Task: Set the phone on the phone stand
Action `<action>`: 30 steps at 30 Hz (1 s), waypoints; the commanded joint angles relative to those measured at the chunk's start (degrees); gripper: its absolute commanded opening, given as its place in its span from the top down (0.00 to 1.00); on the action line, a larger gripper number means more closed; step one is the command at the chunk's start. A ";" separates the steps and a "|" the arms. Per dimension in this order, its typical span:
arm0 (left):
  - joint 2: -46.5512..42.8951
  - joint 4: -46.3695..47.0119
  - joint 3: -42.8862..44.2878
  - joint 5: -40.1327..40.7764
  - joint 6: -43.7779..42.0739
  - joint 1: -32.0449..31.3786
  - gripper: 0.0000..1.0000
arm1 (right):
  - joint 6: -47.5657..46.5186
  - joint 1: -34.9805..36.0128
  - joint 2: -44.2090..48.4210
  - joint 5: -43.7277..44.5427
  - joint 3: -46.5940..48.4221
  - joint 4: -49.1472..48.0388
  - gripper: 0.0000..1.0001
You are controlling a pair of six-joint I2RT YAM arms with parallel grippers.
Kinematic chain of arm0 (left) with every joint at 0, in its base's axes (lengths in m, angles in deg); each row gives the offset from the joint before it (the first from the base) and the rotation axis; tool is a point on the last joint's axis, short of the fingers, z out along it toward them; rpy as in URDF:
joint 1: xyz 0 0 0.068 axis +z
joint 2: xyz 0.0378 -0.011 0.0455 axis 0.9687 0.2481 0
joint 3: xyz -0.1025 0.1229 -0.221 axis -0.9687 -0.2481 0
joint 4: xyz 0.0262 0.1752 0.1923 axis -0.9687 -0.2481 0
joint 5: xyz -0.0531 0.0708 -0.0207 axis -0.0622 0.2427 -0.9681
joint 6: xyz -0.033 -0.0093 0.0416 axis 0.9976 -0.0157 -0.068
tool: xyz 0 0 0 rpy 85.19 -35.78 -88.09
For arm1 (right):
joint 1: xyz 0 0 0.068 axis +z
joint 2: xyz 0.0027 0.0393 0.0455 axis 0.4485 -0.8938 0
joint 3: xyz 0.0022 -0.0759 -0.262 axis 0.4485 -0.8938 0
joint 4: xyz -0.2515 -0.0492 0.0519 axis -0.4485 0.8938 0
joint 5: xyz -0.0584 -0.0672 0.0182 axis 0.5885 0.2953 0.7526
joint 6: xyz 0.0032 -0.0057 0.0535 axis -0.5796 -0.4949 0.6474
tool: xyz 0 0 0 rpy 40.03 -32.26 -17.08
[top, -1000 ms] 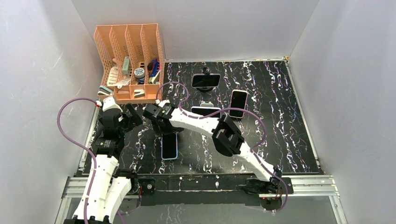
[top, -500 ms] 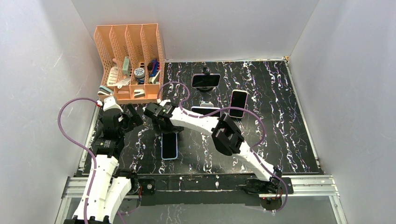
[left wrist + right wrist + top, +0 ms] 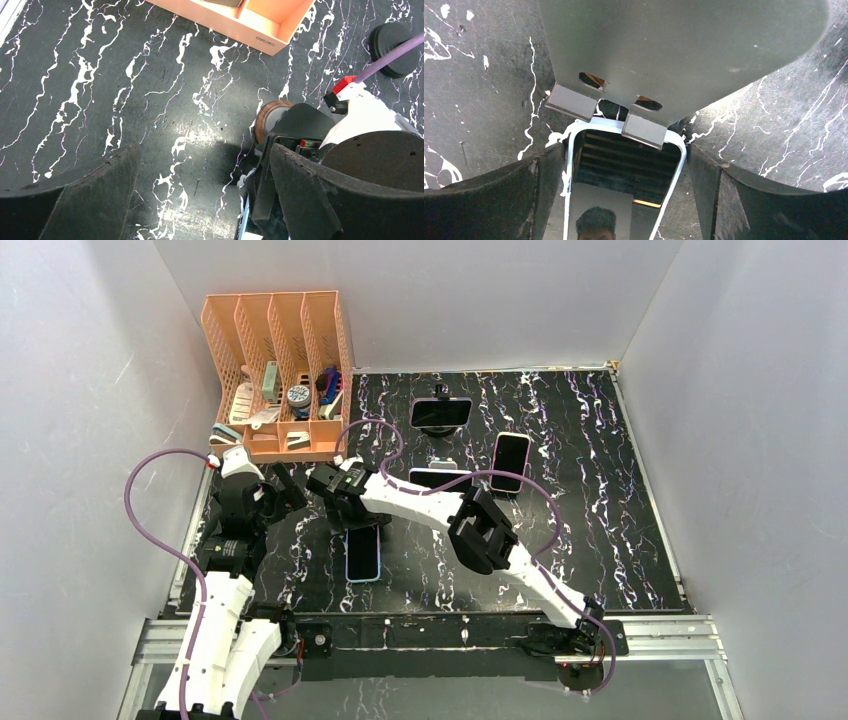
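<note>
Right hand spread open, fingers straddling the phone, whose end sits against the phone stand.

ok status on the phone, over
Left gripper open, empty, above table. Right gripper open, straddling phone. Phone flat, its end at the stand lips, not seated. Nothing blocking.

Phone lying flat, right at the foot of the grey phone stand

The phone, with its pale rim and dark shiny screen, is lying face up in the near left part of the scene. Its far end is sitting right against the stand's two small lips, and the stand is leaning back.
</note>
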 commanded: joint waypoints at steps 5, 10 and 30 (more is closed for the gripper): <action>-0.70 -0.28 -0.21 1.07 -0.53 -0.38 0.01 | 0.56 -0.06 -1.04 0.53 1.07 1.84 0.19; -0.48 -0.50 -0.16 1.26 -0.53 -0.47 0.02 | 0.26 -0.27 0.10 -0.33 -1.04 1.14 0.43; 13.02 8.91 -3.84 -38.00 -6.76 -10.34 0.04 | -0.12 -4.29 34.42 8.84 -47.36 -31.16 0.62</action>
